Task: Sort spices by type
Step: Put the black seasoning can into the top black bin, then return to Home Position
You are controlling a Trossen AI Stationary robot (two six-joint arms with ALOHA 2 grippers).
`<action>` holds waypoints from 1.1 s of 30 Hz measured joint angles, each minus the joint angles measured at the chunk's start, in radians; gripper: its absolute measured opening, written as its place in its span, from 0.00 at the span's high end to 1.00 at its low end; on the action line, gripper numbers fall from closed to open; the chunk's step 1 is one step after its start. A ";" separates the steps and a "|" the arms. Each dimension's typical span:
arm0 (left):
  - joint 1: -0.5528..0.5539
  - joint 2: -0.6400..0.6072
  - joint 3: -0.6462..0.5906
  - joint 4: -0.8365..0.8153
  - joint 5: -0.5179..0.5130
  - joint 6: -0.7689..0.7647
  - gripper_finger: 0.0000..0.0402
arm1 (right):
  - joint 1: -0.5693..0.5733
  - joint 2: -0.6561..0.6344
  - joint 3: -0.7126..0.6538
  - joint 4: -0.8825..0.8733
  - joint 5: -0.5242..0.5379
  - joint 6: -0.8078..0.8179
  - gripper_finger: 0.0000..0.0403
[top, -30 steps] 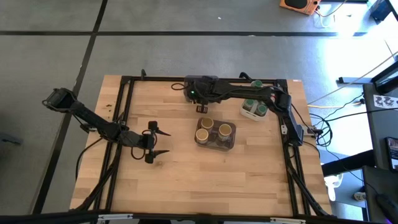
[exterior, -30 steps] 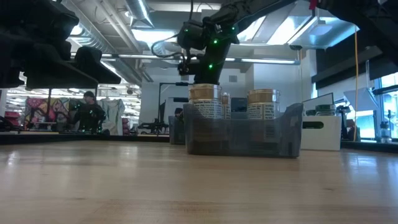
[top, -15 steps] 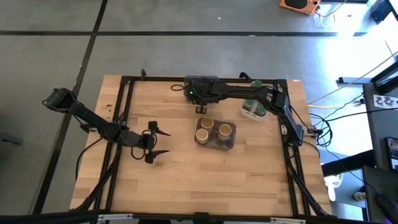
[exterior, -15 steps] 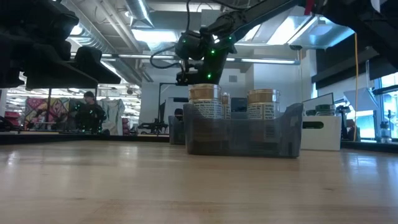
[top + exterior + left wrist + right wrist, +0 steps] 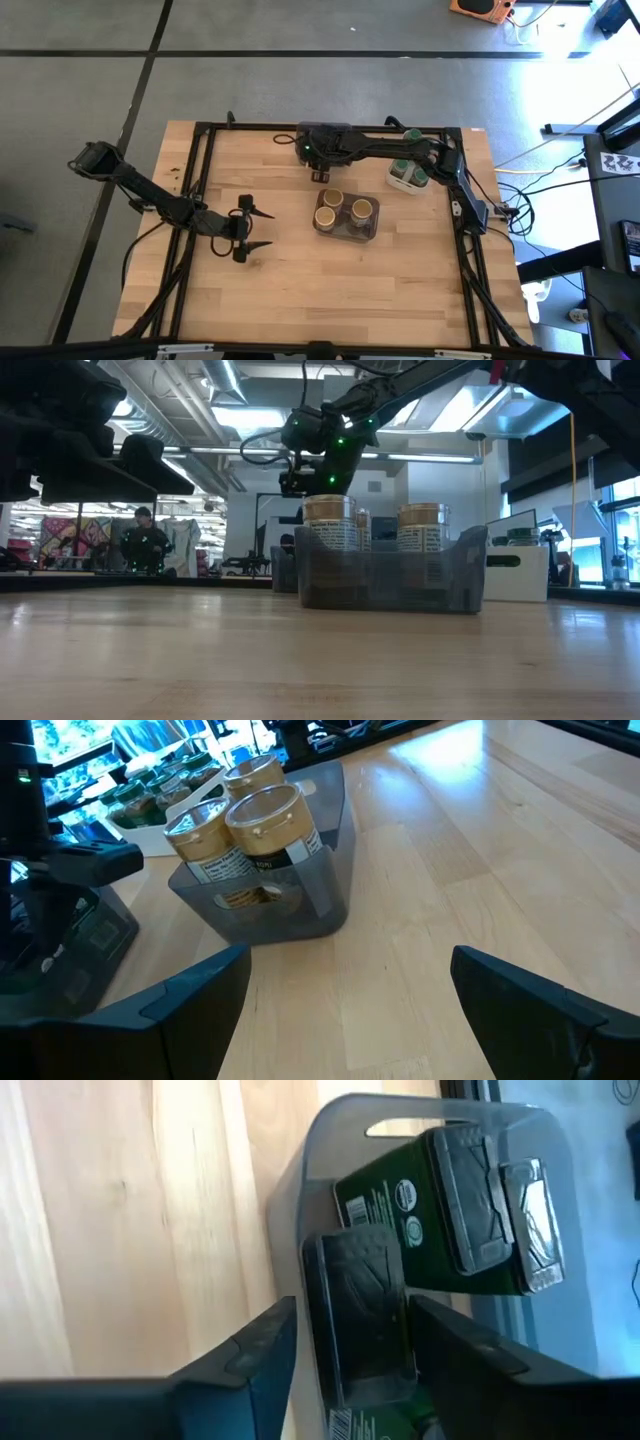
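The pale wooden table [image 5: 300,280] lies under both my arms. My left claw [image 5: 250,228] hangs low over its left half, well apart from everything, fingers spread wide with nothing between them.

My right claw [image 5: 322,176] reaches to the far middle of the table. Just on the near side of it, between my two claws, sits a smoky grey plastic bin [image 5: 345,234] with three round tan-lidded jars [image 5: 330,199] standing upright. On this claw's right, near the far edge, a white tray [image 5: 400,184] holds round green-lidded jars [image 5: 408,166].

Directly under my right claw is a translucent grey bin with a handle slot [image 5: 330,1120]. My fingers are apart and reach down into it on either side of a small dark rectangular tin [image 5: 360,1310]. On one flank a sliver of bin shows between finger and tin; on the other I cannot tell whether the finger touches.

That tin's long axis runs along my fingers, one short end pointing out past my fingertips. Its broad dark grey embossed lid faces my wrist, with green label just visible at its inner end.

A second tin [image 5: 470,1210], with green printed sides and a grey embossed lid, lies parallel, just beyond one finger and touching the first.
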 joint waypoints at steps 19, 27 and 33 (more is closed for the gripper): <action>0.000 0.000 0.000 0.000 0.000 -0.003 0.15 | 0.057 -0.001 0.251 -0.195 0.072 0.076 0.48; 0.000 0.000 0.000 0.006 -0.005 -0.029 0.15 | 0.211 -0.002 0.459 -0.569 0.074 0.212 0.49; 0.000 0.000 0.000 0.005 -0.006 -0.034 0.21 | 0.305 -0.023 0.484 -0.683 -0.088 0.281 0.58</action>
